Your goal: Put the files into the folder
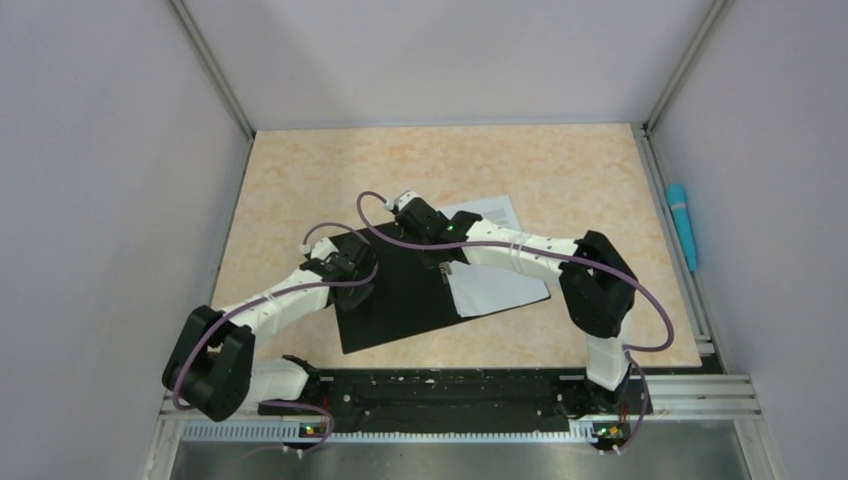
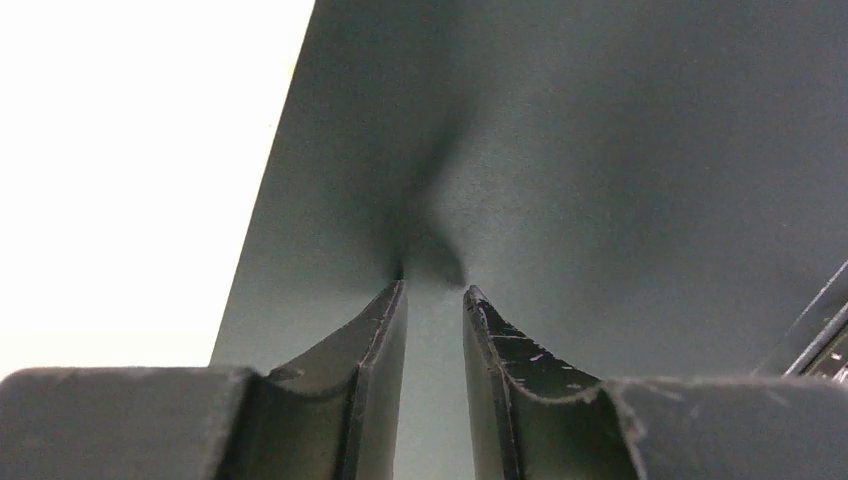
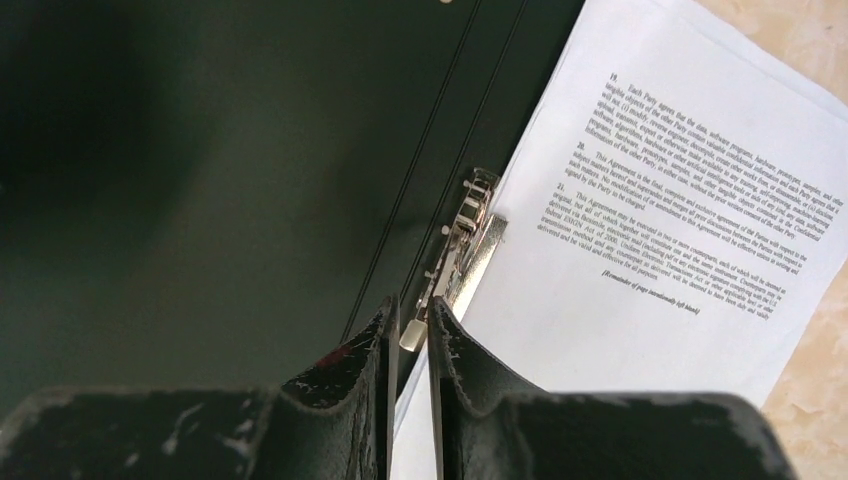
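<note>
The folder (image 1: 400, 305) lies open on the table, black inside up. The files (image 1: 495, 285), white printed sheets, lie on its right half beside the metal spine clip (image 3: 465, 235); they also show in the right wrist view (image 3: 640, 270). My left gripper (image 1: 352, 272) rests on the folder's left flap (image 2: 600, 150), jaws a narrow gap apart with nothing between them (image 2: 435, 290). My right gripper (image 1: 443, 262) is at the spine, its jaws (image 3: 412, 310) nearly shut above the clip, holding nothing. The folder's grey-beige cover is hidden.
A blue pen-like stick (image 1: 682, 222) lies on the rail at the table's right edge. Grey walls enclose the table on three sides. A black metal rail with the arm bases (image 1: 450, 395) runs along the near edge.
</note>
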